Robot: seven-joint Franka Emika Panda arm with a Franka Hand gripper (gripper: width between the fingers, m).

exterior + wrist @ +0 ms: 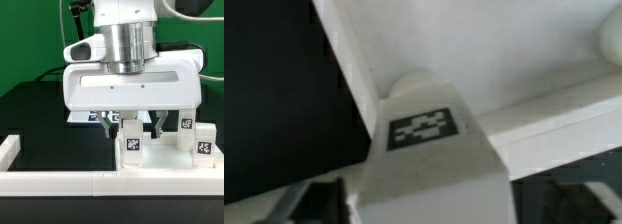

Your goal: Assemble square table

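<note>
In the exterior view the arm points straight down, wrist vertical, and the gripper hangs over the slab, which lies behind the wall. A tagged leg stands upright between the jaws, which are still wide open around it. I judge it is to be held upright so its end can go into a corner of the slab. Two more legs stand beside the jaws.

In the wrist view the leg fills the gap between the fingers, its tag facing the camera. White slab surface lies just beyond its tip.
</note>
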